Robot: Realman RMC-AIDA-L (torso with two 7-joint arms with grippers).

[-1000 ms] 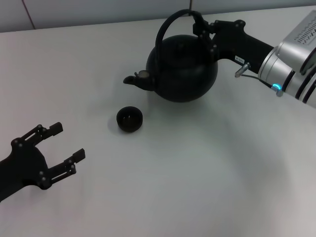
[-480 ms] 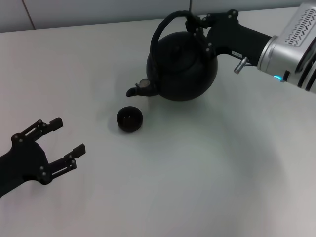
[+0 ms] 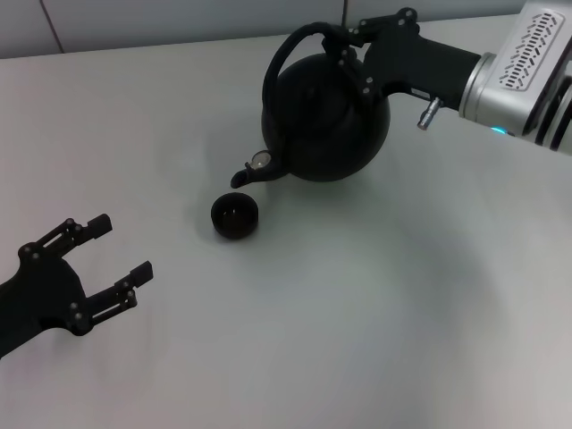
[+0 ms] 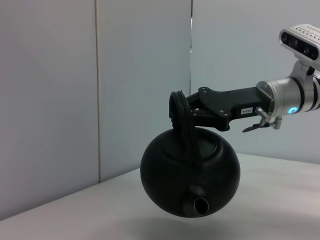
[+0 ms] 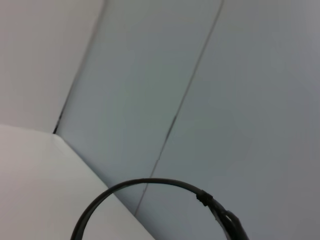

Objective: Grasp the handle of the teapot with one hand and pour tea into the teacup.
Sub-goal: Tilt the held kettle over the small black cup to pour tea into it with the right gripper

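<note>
The round black teapot (image 3: 326, 125) hangs in the air, tilted with its short spout (image 3: 253, 170) pointing down and left, just above and to the right of the small dark teacup (image 3: 235, 215) on the white table. My right gripper (image 3: 344, 43) is shut on the arched black handle (image 3: 284, 63) near its top. The left wrist view shows the lifted teapot (image 4: 190, 172) held by the right gripper (image 4: 182, 107). The right wrist view shows only the handle's arc (image 5: 150, 187). My left gripper (image 3: 107, 259) is open and empty at the near left.
The white table (image 3: 357, 313) ends at a pale wall (image 3: 179, 18) behind the teapot. The right arm's silver forearm (image 3: 527, 71) reaches in from the far right.
The right gripper has tilted the teapot further, so the spout has dropped and moved closer to the teacup. The left arm has barely moved.
</note>
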